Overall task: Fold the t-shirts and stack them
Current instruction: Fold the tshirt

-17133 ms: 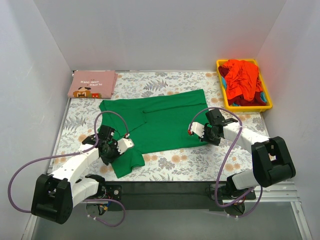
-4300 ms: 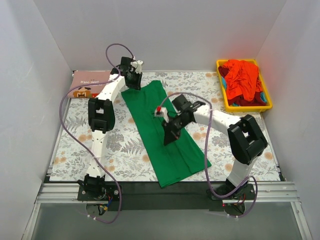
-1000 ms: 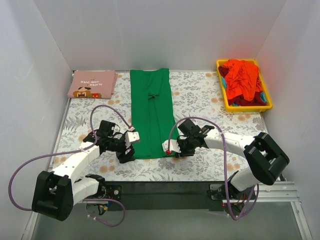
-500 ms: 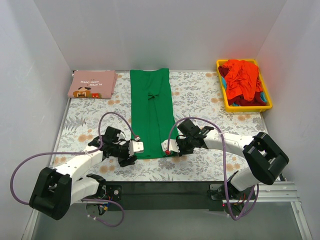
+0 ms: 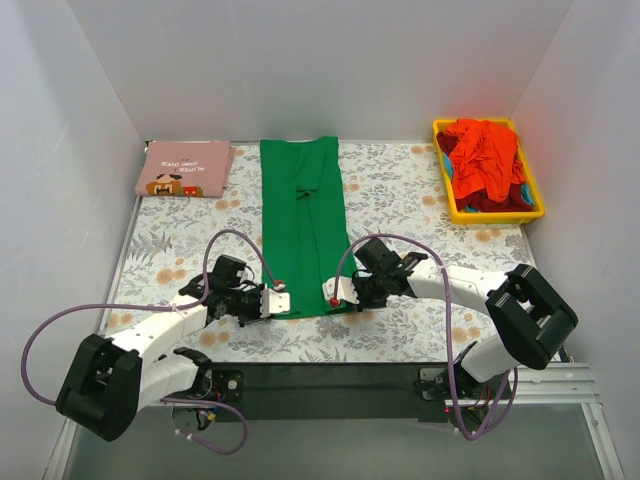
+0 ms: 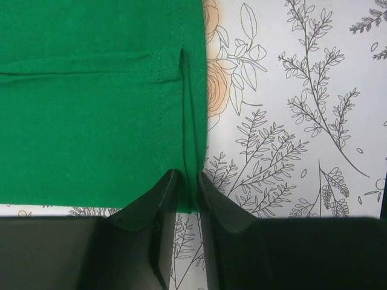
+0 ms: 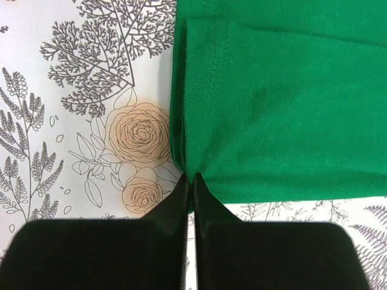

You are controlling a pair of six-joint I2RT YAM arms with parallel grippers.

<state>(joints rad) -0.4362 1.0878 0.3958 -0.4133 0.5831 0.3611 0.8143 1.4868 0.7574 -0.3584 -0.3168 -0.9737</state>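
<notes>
The green t-shirt (image 5: 300, 210) lies folded into a long narrow strip running from the back of the table to the front. My left gripper (image 5: 272, 300) is at its near left corner. In the left wrist view the gripper (image 6: 187, 178) stands narrowly open, its jaws straddling the green shirt's (image 6: 91, 121) folded side edge. My right gripper (image 5: 338, 297) is at the near right corner. In the right wrist view it (image 7: 191, 176) is shut on the green shirt's (image 7: 284, 109) edge. A folded pink t-shirt (image 5: 185, 168) lies at the back left. Red-orange t-shirts (image 5: 485, 160) are heaped in a bin.
The yellow bin (image 5: 497, 215) stands at the back right against the wall. The floral table covering (image 5: 400, 190) spreads under everything. White walls enclose the table on three sides. The table's black front edge lies just on the near side of both grippers.
My left gripper has slid right to the green shirt's near left corner and now straddles its edge. My right gripper has moved left and closed on the near right corner.
</notes>
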